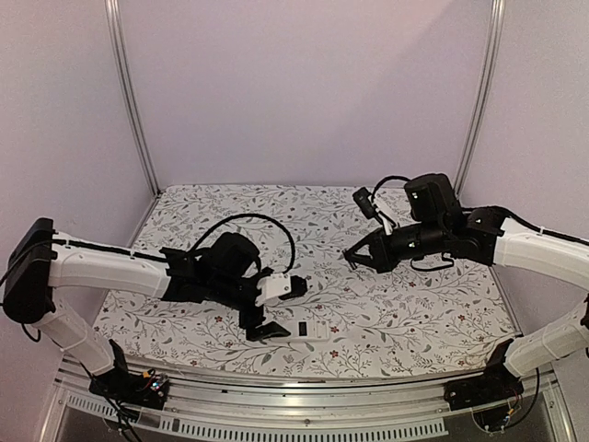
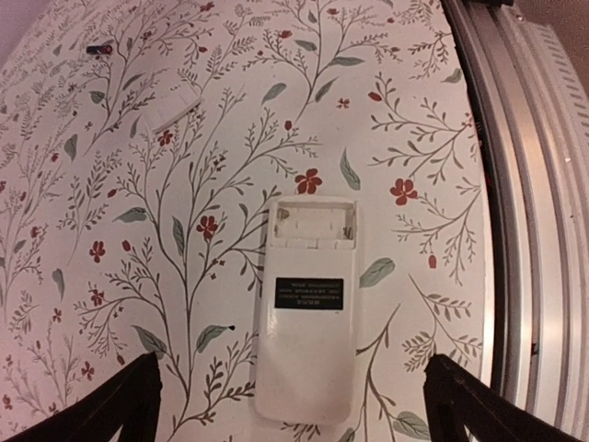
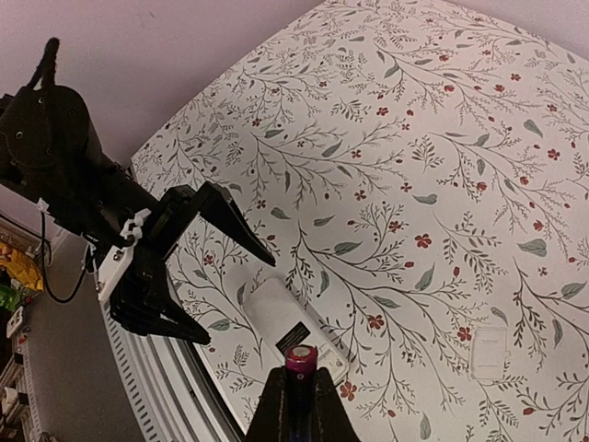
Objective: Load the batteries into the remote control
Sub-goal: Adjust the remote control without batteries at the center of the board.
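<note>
Remote control (image 1: 299, 329), overhead view: lies flat on the flowered cloth (image 1: 414, 313) near the front edge, white back up.
Left claw (image 1: 267, 327), overhead view: low over the cloth at the remote control's left end, fingers spread.
Right claw (image 1: 352, 257), overhead view: raised above the cloth, up and to the right of the remote control and well apart from it. What sits in its tip cannot be told from here.

Remote control, left wrist view: back up, with a dark label at mid-body and the battery bay (image 2: 313, 221) uncovered at the far end.
Left claw, left wrist view: two dark fingers (image 2: 120, 405) stand wide apart, one to each side of the remote control's near end, not touching it.
Cover (image 2: 175, 109): small white plate flat on the cloth, up and left of the remote control, apart from it.
Second battery (image 2: 99, 48): tiny dark cylinder with a red end, on the cloth beyond the cover.
Rail (image 2: 525, 230): metal, along the right side.

Battery (image 3: 300, 364), right wrist view: dark body, magenta end, pinched between the right claw's fingers and held in the air.
Remote control (image 3: 276, 313), right wrist view: on the cloth below the battery.
Left claw (image 3: 237, 301), right wrist view: spread at the remote control's far end.
Cover, right wrist view: on the cloth to the right of the remote control.
</note>
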You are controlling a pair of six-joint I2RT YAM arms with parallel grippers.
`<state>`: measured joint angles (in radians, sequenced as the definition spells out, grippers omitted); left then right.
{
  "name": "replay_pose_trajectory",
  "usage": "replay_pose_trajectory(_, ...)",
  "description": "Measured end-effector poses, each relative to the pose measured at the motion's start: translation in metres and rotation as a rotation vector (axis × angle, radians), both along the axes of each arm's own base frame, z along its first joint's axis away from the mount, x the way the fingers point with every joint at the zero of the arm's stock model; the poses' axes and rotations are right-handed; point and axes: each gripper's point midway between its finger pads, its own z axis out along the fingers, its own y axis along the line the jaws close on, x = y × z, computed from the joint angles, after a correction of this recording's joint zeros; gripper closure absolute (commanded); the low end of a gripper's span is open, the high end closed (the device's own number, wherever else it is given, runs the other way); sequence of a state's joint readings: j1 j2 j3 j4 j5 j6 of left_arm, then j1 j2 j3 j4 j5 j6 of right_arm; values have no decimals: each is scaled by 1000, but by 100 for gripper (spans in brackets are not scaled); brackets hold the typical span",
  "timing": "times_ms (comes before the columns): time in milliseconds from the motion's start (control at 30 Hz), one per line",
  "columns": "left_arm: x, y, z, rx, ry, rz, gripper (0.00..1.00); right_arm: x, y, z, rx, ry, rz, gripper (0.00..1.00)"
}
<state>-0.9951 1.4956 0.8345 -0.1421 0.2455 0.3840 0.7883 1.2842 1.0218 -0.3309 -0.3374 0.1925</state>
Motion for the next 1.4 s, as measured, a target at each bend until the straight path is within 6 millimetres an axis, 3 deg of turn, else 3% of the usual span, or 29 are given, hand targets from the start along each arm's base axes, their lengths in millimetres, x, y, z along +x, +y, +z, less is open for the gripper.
replay_pose_trajectory(133,-5,3,-28,71,37,-25,0,-8,-5,-23,-32,84,-38,100)
replay_pose_trajectory(300,-11,3,-48,117,55,-51,0,-15,-15,-54,-78,172,-84,100)
replay_pose_trajectory(567,-9,8,-88,216,69,-22,0,-17,-20,-66,-94,198,-107,100)
replay_pose_trajectory(667,-5,2,-88,209,53,-10,5,-16,-20,-66,-94,193,-110,100)
replay_pose_trajectory(800,-3,-3,-87,207,53,16,17,-16,-20,-66,-96,192,-113,100)
replay_pose_trajectory(1000,-19,-9,-89,211,79,23,32,-16,-23,-71,-110,193,-125,100)
replay_pose_trajectory(1400,-30,-14,-89,207,111,90,33,-15,-28,-75,-107,228,-179,100)
